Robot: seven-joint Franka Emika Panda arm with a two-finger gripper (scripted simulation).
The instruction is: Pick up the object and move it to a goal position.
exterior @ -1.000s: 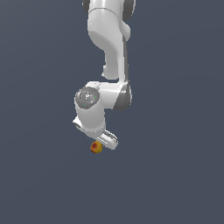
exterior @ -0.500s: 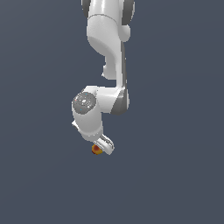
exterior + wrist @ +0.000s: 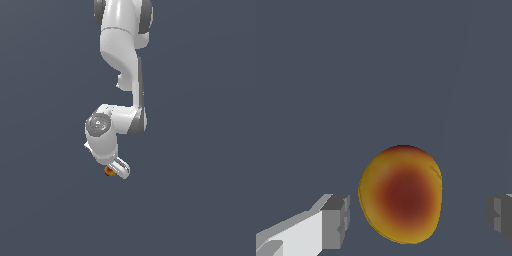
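Wrist view, smooth mottled yellow-orange ball with red patch, between spread, untouching grey pincer pads

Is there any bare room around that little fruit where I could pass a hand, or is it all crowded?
It's tight only at the ball: the tool straddles it, one finger close to one side, a wider gap to the other. In the exterior view, the grey ground to the arm's left, right and below is bare.

Even, moderate light is cast over both renders, with the flat grey-blue backdrop left dim. Soft shading is seen along the white arm. No glare is produced. Edges are rendered slightly soft and pixelated.
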